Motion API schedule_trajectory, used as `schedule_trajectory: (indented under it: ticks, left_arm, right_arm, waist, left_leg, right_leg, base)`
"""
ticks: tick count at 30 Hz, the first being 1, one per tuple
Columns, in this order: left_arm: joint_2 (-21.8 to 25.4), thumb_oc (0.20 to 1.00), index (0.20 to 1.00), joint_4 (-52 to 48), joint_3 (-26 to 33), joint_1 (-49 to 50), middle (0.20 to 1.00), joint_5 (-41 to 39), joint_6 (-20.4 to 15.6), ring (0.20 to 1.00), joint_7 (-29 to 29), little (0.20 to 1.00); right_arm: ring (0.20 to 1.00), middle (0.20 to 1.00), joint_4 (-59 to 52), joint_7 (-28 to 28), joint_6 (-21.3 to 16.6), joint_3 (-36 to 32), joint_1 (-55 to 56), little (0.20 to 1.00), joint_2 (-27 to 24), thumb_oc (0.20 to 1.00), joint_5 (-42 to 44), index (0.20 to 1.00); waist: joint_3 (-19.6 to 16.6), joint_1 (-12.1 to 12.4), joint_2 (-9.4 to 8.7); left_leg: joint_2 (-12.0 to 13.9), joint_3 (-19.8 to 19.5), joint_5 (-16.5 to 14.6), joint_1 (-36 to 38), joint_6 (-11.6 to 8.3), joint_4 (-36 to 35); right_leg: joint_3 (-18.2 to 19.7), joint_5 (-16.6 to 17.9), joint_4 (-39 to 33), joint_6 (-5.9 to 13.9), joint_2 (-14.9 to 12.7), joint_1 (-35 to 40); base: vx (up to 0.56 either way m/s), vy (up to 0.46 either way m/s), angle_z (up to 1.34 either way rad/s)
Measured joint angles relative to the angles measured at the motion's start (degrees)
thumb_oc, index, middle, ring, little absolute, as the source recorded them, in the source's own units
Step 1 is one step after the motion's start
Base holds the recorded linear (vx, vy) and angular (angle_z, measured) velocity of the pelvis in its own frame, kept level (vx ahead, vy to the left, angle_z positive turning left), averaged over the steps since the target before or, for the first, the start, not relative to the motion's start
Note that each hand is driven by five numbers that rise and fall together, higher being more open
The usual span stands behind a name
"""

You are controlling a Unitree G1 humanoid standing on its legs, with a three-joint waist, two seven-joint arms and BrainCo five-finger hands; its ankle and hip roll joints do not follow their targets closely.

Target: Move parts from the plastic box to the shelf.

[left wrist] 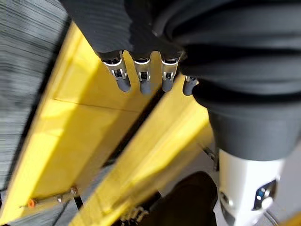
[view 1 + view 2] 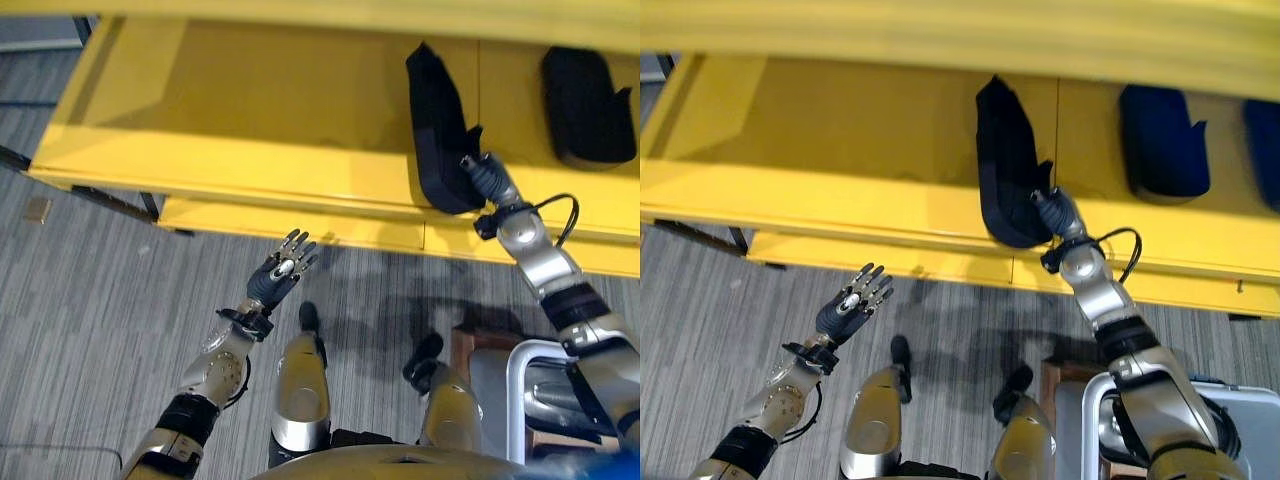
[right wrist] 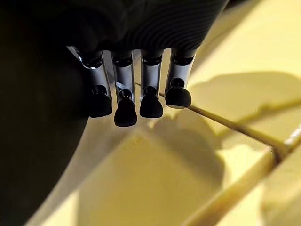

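Left hand (image 2: 284, 268), silver fingers with dark tips, raised palm-up over the grey striped carpet floor (image 2: 90, 330), just in front of the front edge of the long yellow metal shelf (image 2: 250, 120). Fingers straight and fanned apart, holding nothing. Left wrist view: the fingers (image 1: 143, 80) hang in a loose row with the yellow shelf rails beyond them.

Shelf runs across the whole head view, a seam dividing its panels right of centre. Left stretch of the board is bare.

Right of centre, a black elongated moulded part (image 2: 440, 130) stands tilted on the shelf board, its lower end near the front lip. Right hand (image 2: 484, 172) is up against the lower right side of this part, arm reaching in from the lower right. Right wrist view: fingers (image 3: 141, 101) hang down in a row, slightly bent, close beside the dark bulk of the part; whether they press or clasp it, cannot tell.

Further right, a second black rounded part (image 2: 588, 105) lies on the same shelf, well apart from the hand. In the right eye view, the edge of a third dark part (image 2: 1265, 140) shows at the frame's right border.

Lower right corner: grey plastic box with a pale rim (image 2: 1250, 410) on the floor beside the right arm.
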Motion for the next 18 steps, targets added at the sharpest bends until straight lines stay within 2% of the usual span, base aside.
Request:
schedule_trajectory:
  ticks: [6, 11, 18]
  left_arm:
    - [1.13, 1.0, 1.0, -2.2, -2.17, 0.17, 1.0, 0.01, -1.85, 1.0, 1.26, 1.0]
    - [2.51, 1.0, 1.0, -6.8, -3.79, 0.03, 1.0, -0.23, -2.27, 1.0, 2.63, 1.0]
    - [4.74, 1.0, 1.0, -9.38, -3.98, 0.15, 1.0, -1.4, -2.03, 1.0, 4.93, 1.0]
  right_arm:
    - [0.2, 0.2, 0.19, -2.99, 0.01, 0.29, -4.21, 0.2, -0.31, 0.2, -0.01, 0.2]
    - [0.2, 0.2, 2.3, -5.17, 1.22, 2.75, -10.03, 0.2, -0.67, 0.2, -0.8, 0.2]
    - [0.2, 0.2, 6.66, -5.77, 2.93, 5.43, -15.64, 0.2, -1.92, 0.2, -4.11, 0.2]
  waist:
    - [1.19, 0.94, -0.41]
    - [1.23, 1.11, -0.5]
    - [1.24, 2.18, -0.54]
  left_leg:
    - [0.83, -0.51, -1.44, -3.91, 0.26, 4.0]
    - [1.33, -0.58, -3.6, -8.45, 1.0, 9.04]
    - [2.29, -1.12, -6.86, -12.65, 1.98, 15.21]
  right_leg:
    - [0.71, -0.2, 1.85, -0.33, -0.1, -3.22]
    - [2.14, -0.29, 4.83, -0.54, -0.81, -7.54]
    - [2.8, -0.1, 6.17, -0.23, -1.01, -9.71]
  base:
    - [-0.04, 0.034, -0.05]
    - [-0.01, 0.046, -0.07]
    - [0.01, 0.032, -0.04]
